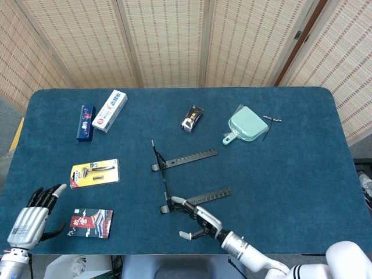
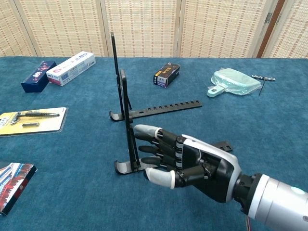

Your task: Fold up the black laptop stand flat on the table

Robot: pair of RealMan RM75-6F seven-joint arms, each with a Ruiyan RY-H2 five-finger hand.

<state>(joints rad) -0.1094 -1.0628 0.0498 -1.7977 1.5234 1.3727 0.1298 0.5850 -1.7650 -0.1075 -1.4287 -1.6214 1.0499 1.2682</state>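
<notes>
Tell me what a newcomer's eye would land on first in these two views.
First, the right hand at the near edge of the blue table, fingers spread and reaching at the black laptop stand, whose arms stand upright in the middle; whether the fingertips touch it cannot be told. Next, the mint-green dustpan at the far right and the white toothpaste box at the far left. The left hand hovers open at the near left corner.
</notes>
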